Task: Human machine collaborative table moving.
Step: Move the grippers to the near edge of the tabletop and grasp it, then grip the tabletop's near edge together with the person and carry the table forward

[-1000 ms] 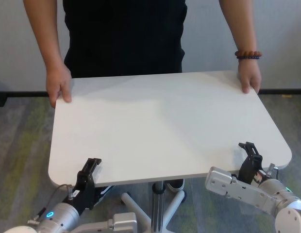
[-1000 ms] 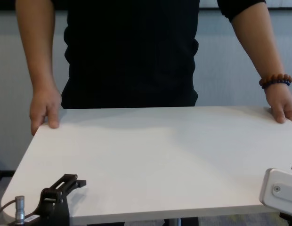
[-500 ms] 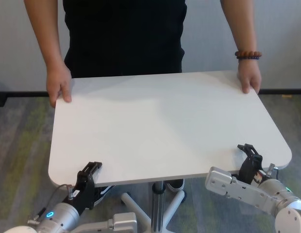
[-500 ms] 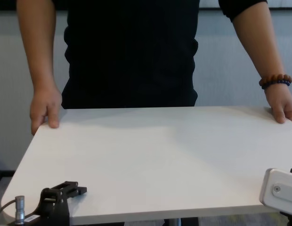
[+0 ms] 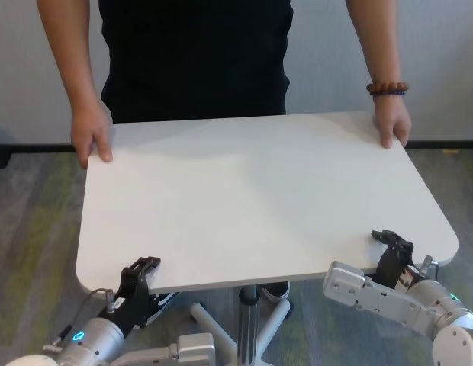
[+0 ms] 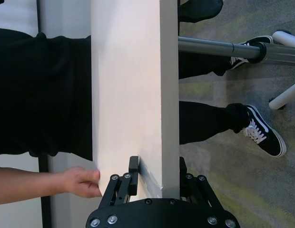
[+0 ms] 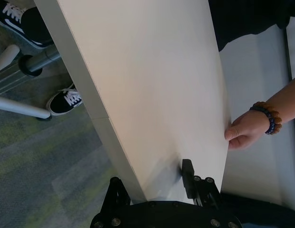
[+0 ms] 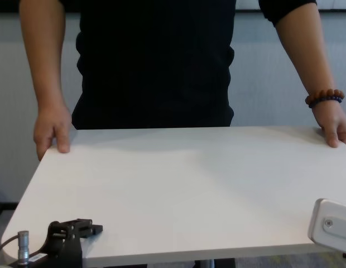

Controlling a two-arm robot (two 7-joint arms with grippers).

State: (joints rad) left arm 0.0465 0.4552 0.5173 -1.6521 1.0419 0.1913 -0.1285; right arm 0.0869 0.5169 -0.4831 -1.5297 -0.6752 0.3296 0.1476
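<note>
Both clamp the bench's near edge: left end effector pinching the near-left corner, right end effector pinching the near-right one, fingers above and below the top. At the far edge, the human grips both far corners.

You are looking at an office or lab-like room, grey carpet tiles streaked with yellow-green lying underfoot, a plain pale wall with dark skirting running behind, a white pedestal table standing on a wheeled base.
</note>
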